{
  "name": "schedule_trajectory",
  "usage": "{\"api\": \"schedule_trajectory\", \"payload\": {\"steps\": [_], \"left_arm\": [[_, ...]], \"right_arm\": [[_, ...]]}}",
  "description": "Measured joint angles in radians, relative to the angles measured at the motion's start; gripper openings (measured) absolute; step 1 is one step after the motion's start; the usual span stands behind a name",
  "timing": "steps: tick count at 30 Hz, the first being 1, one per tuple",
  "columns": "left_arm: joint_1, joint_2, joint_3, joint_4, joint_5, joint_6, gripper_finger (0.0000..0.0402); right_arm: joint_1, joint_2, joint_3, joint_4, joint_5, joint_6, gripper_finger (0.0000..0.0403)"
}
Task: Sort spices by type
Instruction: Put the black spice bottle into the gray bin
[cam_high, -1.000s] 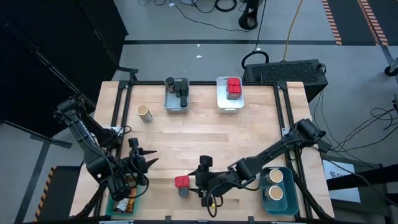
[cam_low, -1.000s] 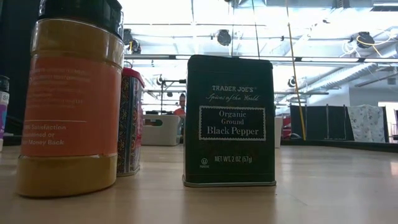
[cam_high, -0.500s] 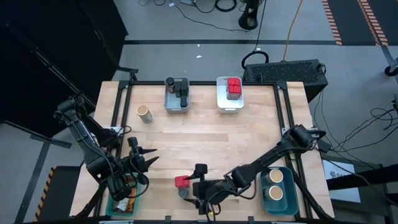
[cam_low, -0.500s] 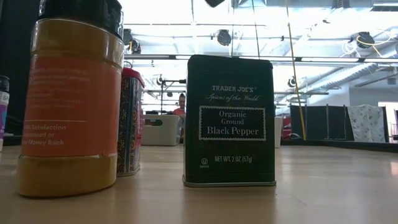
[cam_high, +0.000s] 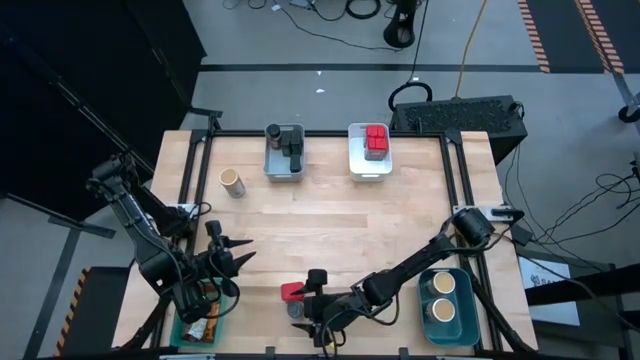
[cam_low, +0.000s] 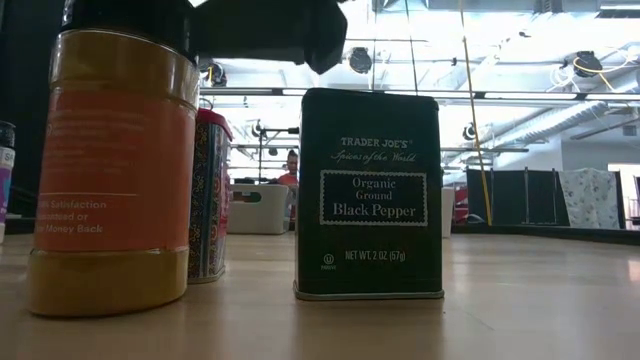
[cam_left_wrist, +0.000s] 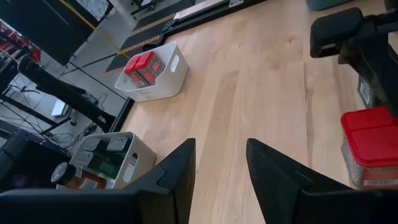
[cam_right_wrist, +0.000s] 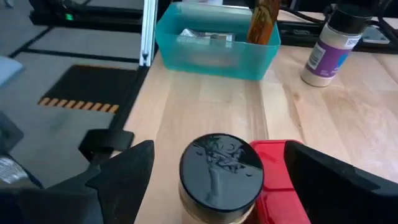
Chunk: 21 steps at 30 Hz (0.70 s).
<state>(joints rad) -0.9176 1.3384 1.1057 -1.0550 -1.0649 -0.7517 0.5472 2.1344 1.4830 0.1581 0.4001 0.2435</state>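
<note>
Near the table's front edge, a black-lidded jar of orange spice (cam_right_wrist: 221, 169) (cam_low: 115, 170) and a red-lidded tin (cam_right_wrist: 273, 183) (cam_high: 292, 291) stand side by side on their bases. My right gripper (cam_right_wrist: 227, 180) (cam_high: 312, 300) is open just above them. One finger (cam_right_wrist: 121, 174) stands beside the jar and the other (cam_right_wrist: 339, 180) beyond the tin, with a gap to each. My left gripper (cam_left_wrist: 217, 180) (cam_high: 236, 258) is open and empty over the table's near left. A tan-topped jar (cam_high: 233, 182) stands alone at the far left.
A black pepper tin (cam_low: 370, 195) stands beside the pair. A grey bin with dark jars (cam_high: 284, 150) and a white bin with red tins (cam_high: 370, 148) sit at the far edge. A teal bin with packets (cam_right_wrist: 217, 40) is near left, with a purple-labelled jar (cam_right_wrist: 328, 48) by it. A blue bin with two tan-topped jars (cam_high: 446, 300) is near right.
My right gripper has come down and toward the table's near edge, over the black-lidded jar and the red-lidded tin. It now shows at the top of the low view. The jars and tins have not moved.
</note>
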Motion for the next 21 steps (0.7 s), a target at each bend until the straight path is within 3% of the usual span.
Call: {"api": "schedule_trajectory", "payload": {"steps": [11, 21], "left_arm": [[0.0, 0.0, 0.0, 0.0, -0.019, -0.001, 0.0144], [0.001, 0.0, 0.0, 0.0, -0.019, -0.001, 0.0144]], "right_arm": [[-0.005, -0.001, 0.0, -0.047, -0.006, 0.003, 0.0339], [-0.005, -0.001, 0.0, -0.045, -0.011, -0.001, 0.0303]]}}
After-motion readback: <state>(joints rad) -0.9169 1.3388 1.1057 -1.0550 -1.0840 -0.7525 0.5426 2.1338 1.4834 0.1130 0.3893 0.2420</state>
